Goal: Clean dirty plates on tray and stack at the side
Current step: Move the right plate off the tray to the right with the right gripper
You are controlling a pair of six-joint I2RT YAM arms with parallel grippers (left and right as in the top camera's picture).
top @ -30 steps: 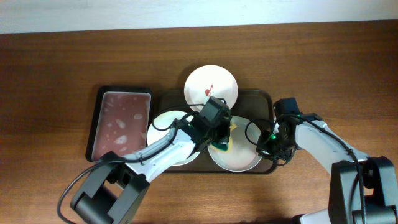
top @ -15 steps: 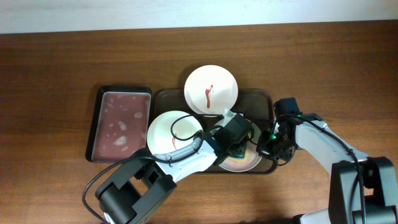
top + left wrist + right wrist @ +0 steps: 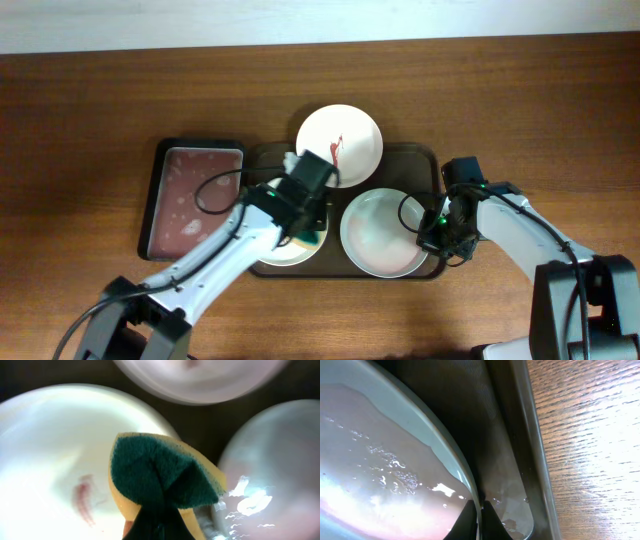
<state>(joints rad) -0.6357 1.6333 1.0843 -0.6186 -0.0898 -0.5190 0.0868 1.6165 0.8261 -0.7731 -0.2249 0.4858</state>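
Note:
Three white plates lie on the dark brown tray (image 3: 424,160). The back plate (image 3: 340,138) has a red smear and overhangs the tray's far rim. The left plate (image 3: 262,200) shows a faint red smear in the left wrist view (image 3: 60,475). The right plate (image 3: 378,232) is wet with a pale pink film (image 3: 375,460). My left gripper (image 3: 308,232) is shut on a yellow and green sponge (image 3: 162,472) over the left plate's right edge. My right gripper (image 3: 430,238) is shut on the right plate's rim (image 3: 479,505).
A smaller black-rimmed tray with a pinkish base (image 3: 195,195) stands left of the brown tray. Bare wooden table (image 3: 560,110) lies all around. The brown tray's right rim (image 3: 532,445) runs close beside my right gripper.
My left gripper has carried the sponge from the right plate leftward to the left plate. The right plate now shows uncovered. The right arm has not moved.

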